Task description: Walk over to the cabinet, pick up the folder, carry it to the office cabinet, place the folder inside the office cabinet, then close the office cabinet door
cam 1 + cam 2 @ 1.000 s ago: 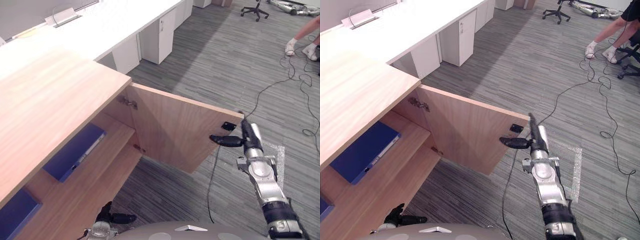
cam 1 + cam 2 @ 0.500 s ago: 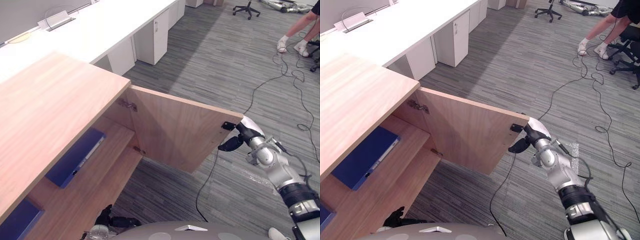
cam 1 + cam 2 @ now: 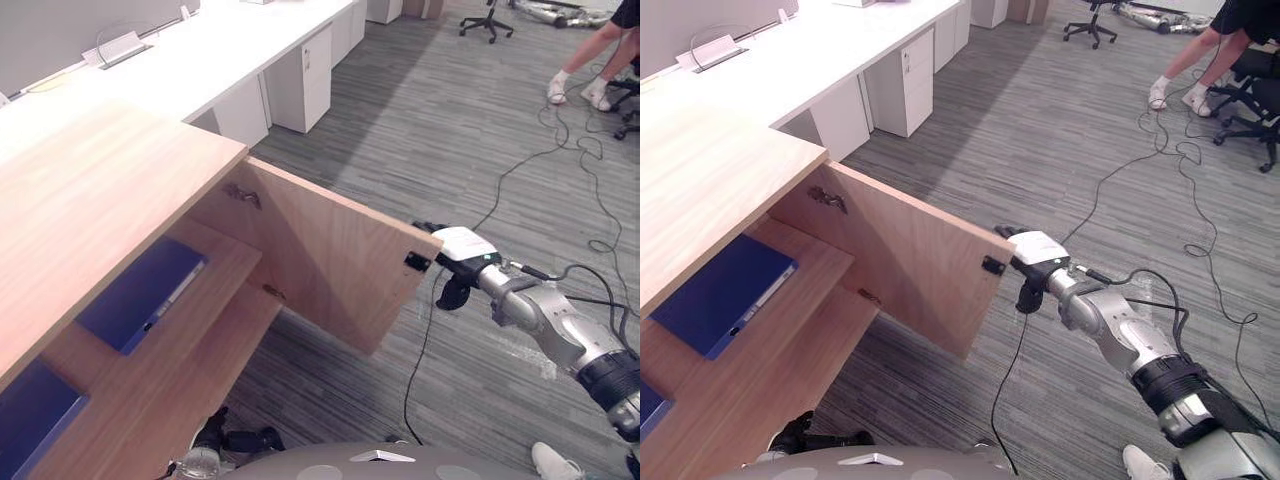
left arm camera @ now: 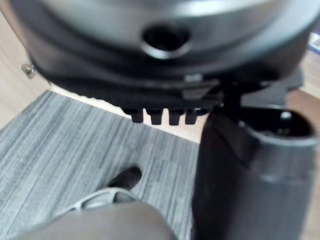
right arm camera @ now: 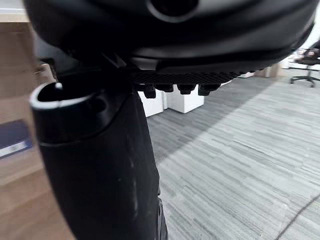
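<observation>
Okay, right hand (image 3: 462, 245) is at the free edge of the light wooden cabinet door (image 3: 320, 250). Its fingers (image 3: 1006, 232) lie stretched out against the door's top outer corner, gripping nothing. Thumb (image 3: 456, 292) hangs down apart from them, just off the door edge. In the right wrist view I see the same fingers as a short row of tips past the thumb, with nothing between them.

Door stands partly open, swung out from the light wooden office cabinet (image 3: 90, 200). A small black catch plate (image 3: 417, 262) sits on the door's inner face, near the hand.

The flat blue folder (image 3: 140, 295) lies inside the cabinet on the upper wooden shelf (image 3: 225, 262), under the cabinet top, well apart from both hands. Another flat blue item (image 3: 30, 410) lies lower down, at the near left; I can't tell what it is.

Left hand (image 3: 232, 440) hangs low by the cabinet front, fingers relaxed and loose, empty.

Beyond the cabinet runs a long white bench (image 3: 230, 50) with white drawer units (image 3: 300, 75) under it. Grey striped carpet floor (image 3: 450, 120) throughout. Far right there are a person's legs (image 3: 590, 60), with a black office chair (image 3: 487, 18) near them.
</observation>
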Robot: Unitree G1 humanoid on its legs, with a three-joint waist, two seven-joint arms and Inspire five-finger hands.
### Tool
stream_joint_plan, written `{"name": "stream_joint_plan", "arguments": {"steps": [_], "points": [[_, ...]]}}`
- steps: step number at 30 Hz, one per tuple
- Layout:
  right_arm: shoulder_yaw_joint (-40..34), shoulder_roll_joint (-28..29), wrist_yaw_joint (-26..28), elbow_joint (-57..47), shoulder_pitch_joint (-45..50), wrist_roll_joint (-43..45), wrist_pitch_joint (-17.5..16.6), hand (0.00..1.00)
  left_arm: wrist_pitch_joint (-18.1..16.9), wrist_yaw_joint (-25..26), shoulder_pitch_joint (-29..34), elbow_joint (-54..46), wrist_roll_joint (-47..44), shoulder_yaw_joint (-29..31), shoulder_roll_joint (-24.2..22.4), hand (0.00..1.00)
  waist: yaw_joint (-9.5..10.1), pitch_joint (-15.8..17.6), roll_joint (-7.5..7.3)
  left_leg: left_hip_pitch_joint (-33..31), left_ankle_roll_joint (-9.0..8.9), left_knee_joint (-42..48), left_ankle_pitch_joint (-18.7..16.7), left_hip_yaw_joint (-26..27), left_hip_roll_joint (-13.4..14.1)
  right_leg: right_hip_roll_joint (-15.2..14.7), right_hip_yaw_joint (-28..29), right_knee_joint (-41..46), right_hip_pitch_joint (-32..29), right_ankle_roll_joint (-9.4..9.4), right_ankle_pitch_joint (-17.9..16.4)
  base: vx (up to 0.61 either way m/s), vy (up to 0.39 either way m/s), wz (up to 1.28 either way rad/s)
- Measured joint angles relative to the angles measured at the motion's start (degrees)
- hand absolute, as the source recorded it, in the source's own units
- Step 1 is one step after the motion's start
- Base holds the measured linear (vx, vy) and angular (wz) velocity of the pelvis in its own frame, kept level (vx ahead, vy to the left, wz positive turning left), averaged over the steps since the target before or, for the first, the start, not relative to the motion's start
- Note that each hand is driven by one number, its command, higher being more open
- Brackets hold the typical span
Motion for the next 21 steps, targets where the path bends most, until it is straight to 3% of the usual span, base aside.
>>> {"name": "stream_joint_plan", "arguments": {"steps": [2, 4, 7, 9, 14, 16, 21], "points": [[3.3, -2.8, 0.7, -4.1, -0.1, 0.0, -2.1, 1.00, 0.0, -0.1, -0.5, 0.5, 0.1, 0.1, 0.3, 1.00, 0.01, -0.1, -0.37, -0.5, -0.44, 0.0, 0.4, 0.0, 0.8, 0.9, 0.0, -0.2, -0.4, -0.40, 0.3, -0.05, -0.072, -0.06], [7.8, -4.9, 1.9, -8.6, -1.0, 0.1, -6.4, 1.00, 0.0, 0.0, -1.2, 1.8, 0.1, 0.2, 0.4, 1.00, 0.22, -0.5, -0.96, -0.5, -1.09, 0.0, 0.8, -0.1, 2.0, 2.3, -0.1, -0.8, -0.2, -1.37, 0.7, 0.00, -0.082, -0.04], [13.7, -5.2, 3.2, -12.2, -4.5, 0.1, -10.6, 1.00, 0.0, -0.1, -1.5, 2.1, 0.1, 0.3, 0.4, 1.00, 0.42, -0.6, -1.10, -0.7, -1.64, 0.0, 1.2, -0.2, 3.0, 3.5, -0.2, -1.2, -0.3, -2.22, 0.9, 0.01, -0.058, 0.00], [17.2, -2.8, 3.4, -14.4, -7.4, 0.3, -12.9, 1.00, 0.0, -0.1, -1.7, 2.1, 0.1, 0.4, 0.4, 1.00, 1.57, -1.2, -1.04, -1.4, -1.74, 0.0, 1.7, -1.1, 3.5, 4.3, -0.9, -1.8, -0.3, -2.59, 0.9, 0.02, -0.038, 0.17], [18.7, -0.4, 2.7, -18.1, -14.6, 2.9, -14.2, 1.00, -0.1, -0.1, -1.6, 2.1, -0.1, 1.9, -0.1, 1.00, 4.25, -2.0, -1.08, -1.7, -1.70, 0.1, 2.0, -2.8, 3.1, 4.1, -2.4, -2.1, 0.7, -2.72, 0.9, 0.05, 0.018, 0.21], [19.6, 1.5, 2.2, -18.4, -16.2, 3.1, -14.2, 1.00, -0.2, -0.1, -1.6, 2.4, -0.1, 2.3, 0.3, 1.00, 5.02, -2.7, -2.17, -1.9, -1.70, 0.1, 2.0, -3.4, 2.9, 4.1, -2.8, -2.2, 1.0, -2.78, 0.9, 0.03, 0.033, 0.15], [24.2, 3.4, 2.5, -18.4, -15.6, 3.2, -14.4, 1.00, -0.2, -0.3, -1.3, 2.5, -0.1, 2.4, 0.7, 1.00, 5.14, -3.7, -3.54, -2.4, -1.59, 0.0, 2.1, -4.5, 2.7, 4.0, -3.5, -2.2, 1.1, -2.80, 0.8, 0.02, 0.029, 0.09]]}}
